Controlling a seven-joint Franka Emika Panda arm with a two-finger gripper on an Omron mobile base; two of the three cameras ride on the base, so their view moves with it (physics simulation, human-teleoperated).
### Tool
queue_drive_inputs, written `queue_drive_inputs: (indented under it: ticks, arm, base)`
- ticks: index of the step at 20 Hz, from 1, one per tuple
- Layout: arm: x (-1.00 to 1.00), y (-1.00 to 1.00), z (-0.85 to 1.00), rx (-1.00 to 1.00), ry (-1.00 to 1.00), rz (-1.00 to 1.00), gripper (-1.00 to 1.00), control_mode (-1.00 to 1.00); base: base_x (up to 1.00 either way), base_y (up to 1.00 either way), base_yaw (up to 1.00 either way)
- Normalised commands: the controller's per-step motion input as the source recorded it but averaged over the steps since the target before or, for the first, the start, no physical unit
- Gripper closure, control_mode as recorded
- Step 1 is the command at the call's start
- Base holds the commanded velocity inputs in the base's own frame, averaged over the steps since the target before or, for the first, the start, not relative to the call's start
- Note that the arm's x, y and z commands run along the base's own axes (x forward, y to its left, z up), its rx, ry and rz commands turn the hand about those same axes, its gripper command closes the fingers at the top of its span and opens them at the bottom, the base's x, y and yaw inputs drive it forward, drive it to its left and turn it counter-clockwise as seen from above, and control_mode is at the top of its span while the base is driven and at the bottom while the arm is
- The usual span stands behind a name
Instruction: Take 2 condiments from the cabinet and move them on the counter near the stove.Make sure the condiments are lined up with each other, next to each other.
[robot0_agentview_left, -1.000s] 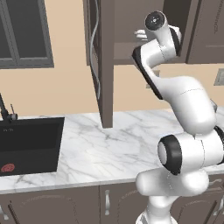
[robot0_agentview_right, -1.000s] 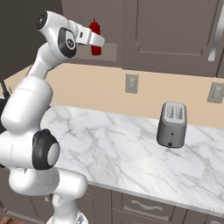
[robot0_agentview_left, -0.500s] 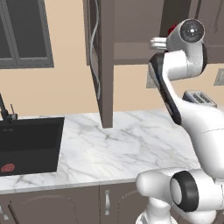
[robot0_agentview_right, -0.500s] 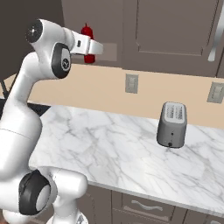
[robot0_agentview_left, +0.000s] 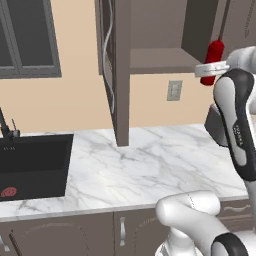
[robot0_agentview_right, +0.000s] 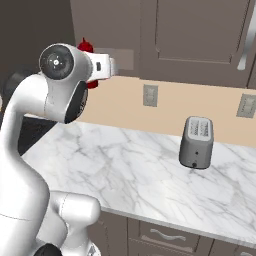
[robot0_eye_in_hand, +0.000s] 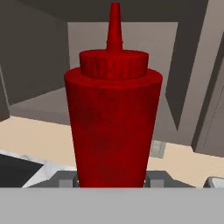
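Beside the cabinet (robot0_agentview_left: 150, 35) now, claw-held red squeeze bottle (robot0_eye_in_hand: 113, 118), swung rightward.

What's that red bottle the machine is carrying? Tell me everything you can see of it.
The red squeeze bottle is all red and looks like plastic: a body that narrows downward, a ribbed cap and a pointed nozzle on top. It stands upright, lifted in the air beside the open wall cabinet, well above the marble counter. The gripper has its jaws shut on the lower body; nothing else touches it.
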Motion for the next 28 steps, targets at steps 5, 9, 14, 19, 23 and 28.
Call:
queue_drive_inputs:
  ticks: [5,9,14,19,23,28]
  arm:
    - [-0.87,0.11,-0.13,0.0,0.0,0.22,1.0,-1.0]
    - [-0.62,0.3,-0.22,0.0,-0.01,0.06,1.0,-1.0]
    - [-0.47,0.24,-0.14,0.0,-0.02,0.0,1.0,-1.0]
    - [-0.31,0.01,-0.02,0.0,-0.01,0.0,1.0,-1.0]
    - [-0.32,0.0,0.0,0.0,-0.01,0.0,1.0,-1.0]
    - [-0.06,0.0,0.0,0.0,0.0,0.0,1.0,-1.0]
  base:
    - [0.0,0.0,0.0]
    - [0.0,0.0,0.0]
    - [0.0,0.0,0.0]
    - [0.0,0.0,0.0]
    - [0.0,0.0,0.0]
    - [0.0,0.0,0.0]
